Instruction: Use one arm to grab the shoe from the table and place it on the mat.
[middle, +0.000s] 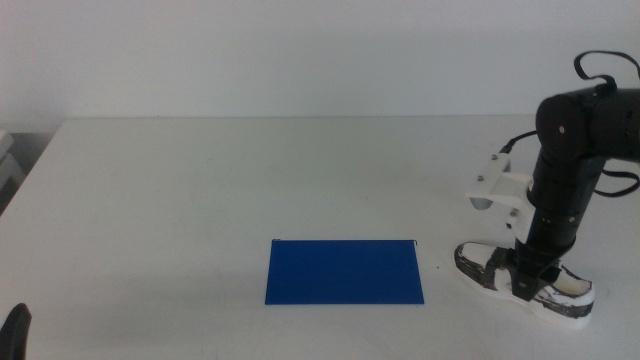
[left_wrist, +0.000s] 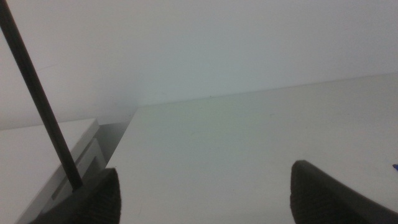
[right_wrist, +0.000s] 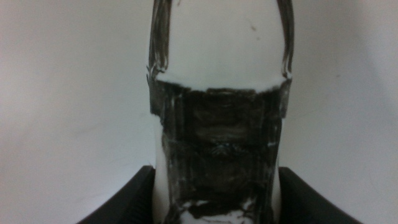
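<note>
the sneaker (middle: 525, 283) lies on the tabletop (middle: 200, 200) right of the blue mat (middle: 344, 271), long axis left-right, no readable writing. right gripper (middle: 528, 268) jaws clasp its middle; left gripper (left_wrist: 205, 193) jaws spread.

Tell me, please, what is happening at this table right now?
The right end effector is down over the white sneaker with black patchy markings, its jaws on either side of the shoe's middle. The shoe sits on the plain white table, beside the flat dark-blue rectangular mat and apart from it. The left end effector waits open near the table's left edge.
</note>
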